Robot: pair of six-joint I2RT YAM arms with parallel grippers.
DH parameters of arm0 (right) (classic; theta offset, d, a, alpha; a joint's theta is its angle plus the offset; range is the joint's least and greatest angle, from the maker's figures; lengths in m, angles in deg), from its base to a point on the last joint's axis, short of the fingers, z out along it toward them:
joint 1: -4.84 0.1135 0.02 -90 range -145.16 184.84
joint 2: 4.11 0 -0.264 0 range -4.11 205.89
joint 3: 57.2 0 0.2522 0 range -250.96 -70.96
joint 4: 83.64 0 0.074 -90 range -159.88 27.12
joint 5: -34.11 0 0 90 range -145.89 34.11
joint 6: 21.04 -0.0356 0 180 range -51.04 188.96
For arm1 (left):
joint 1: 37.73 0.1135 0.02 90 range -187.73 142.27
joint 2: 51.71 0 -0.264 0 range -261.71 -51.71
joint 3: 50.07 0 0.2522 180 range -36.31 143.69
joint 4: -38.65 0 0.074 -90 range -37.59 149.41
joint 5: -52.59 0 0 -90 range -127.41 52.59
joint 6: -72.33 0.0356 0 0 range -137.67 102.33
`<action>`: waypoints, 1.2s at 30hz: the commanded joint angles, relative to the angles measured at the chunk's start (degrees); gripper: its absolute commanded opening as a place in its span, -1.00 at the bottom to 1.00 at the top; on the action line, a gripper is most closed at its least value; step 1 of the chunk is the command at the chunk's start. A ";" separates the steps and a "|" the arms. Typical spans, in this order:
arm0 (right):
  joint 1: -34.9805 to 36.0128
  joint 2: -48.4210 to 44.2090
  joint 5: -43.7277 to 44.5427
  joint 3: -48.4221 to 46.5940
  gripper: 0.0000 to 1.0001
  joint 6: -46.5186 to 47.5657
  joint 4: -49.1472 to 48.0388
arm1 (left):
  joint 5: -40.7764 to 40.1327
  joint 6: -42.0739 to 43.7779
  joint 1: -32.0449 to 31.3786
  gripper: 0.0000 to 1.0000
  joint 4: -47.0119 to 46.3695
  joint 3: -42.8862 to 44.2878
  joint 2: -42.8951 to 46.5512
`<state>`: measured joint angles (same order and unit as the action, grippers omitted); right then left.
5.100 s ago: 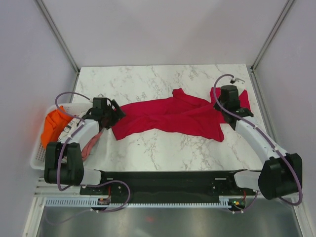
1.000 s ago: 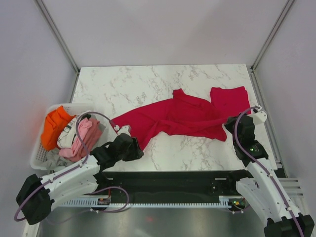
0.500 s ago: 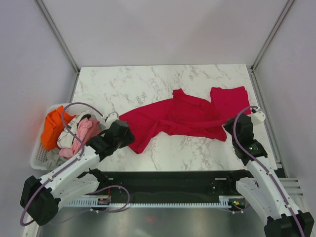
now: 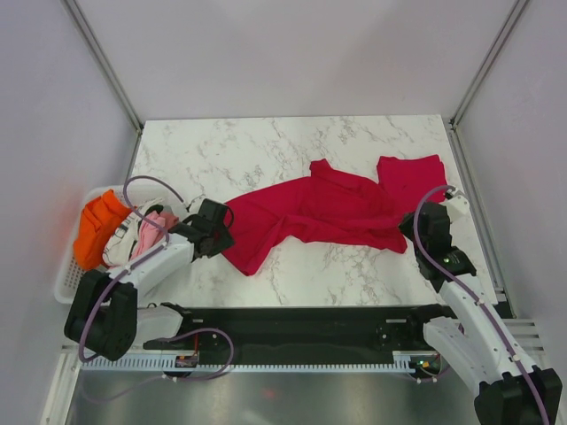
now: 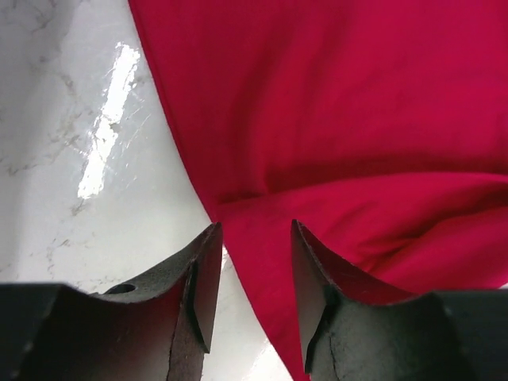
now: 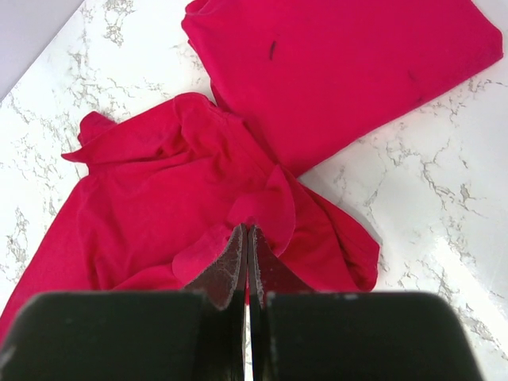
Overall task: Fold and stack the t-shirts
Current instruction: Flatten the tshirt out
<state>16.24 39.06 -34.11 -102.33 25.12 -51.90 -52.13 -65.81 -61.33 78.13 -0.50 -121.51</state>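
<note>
Right now one unfolded t-shirt [image 4: 310, 212] lies rumpled and stretched sideways on the marble table [image 4: 266, 150], ahead of both sets of jaws. A folded t-shirt [image 4: 409, 177] sits flat beyond the right gripper [image 4: 425, 223], its near corner meeting the rumpled one. It looks like the start of the stack, parked off to the side so the middle is free for folding.

The left gripper [image 5: 254, 238] is low over the shirt's near-left hem, with its jaws parted by a moderate gap and nothing between them. In the wrist view the hem edge runs right through that gap, bare marble on one side and cloth on the other. It's probably lined up to straddle the edge and pinch it.

The right gripper's jaws are pressed fully together, no gap. The tips point at a small flap at the shirt's right end. No cloth is visibly caught between them, and I can't tell if they touch the fabric. My guess is it's placed at that end to take the opposite side and pull the shirt flat against the left.

A laundry basket [image 4: 62, 288] sits out to the left of the left jaws, holding an orange garment [image 4: 99, 226] and a pink garment [image 4: 155, 232], apart from the red shirts.

Step in hand, as I judge it: grab and spread the rumpled shirt, fold not yet begun
</note>
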 commanded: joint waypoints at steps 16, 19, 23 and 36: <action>-0.06 -0.20 -0.51 -0.88 -1.00 1.30 -1.98 | -1.18 2.35 1.97 -0.03 -5.15 2.33 -6.31; -0.15 -0.29 -0.51 -0.62 -1.00 1.30 -2.07 | -1.36 2.61 2.32 -0.01 -5.15 2.24 -6.23; 0.03 -0.29 -0.42 -0.44 -1.00 1.12 -2.24 | -1.01 2.79 2.94 -0.01 -5.06 2.16 -7.02; -0.15 -0.37 -0.42 -0.35 -1.00 0.94 -2.33 | 0.92 3.49 2.94 -0.96 -5.06 1.72 -3.07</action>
<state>16.24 39.06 -34.63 -102.33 25.74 -52.36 -50.73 -63.87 -58.59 74.57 0.53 -127.63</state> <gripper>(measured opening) 0.009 0.026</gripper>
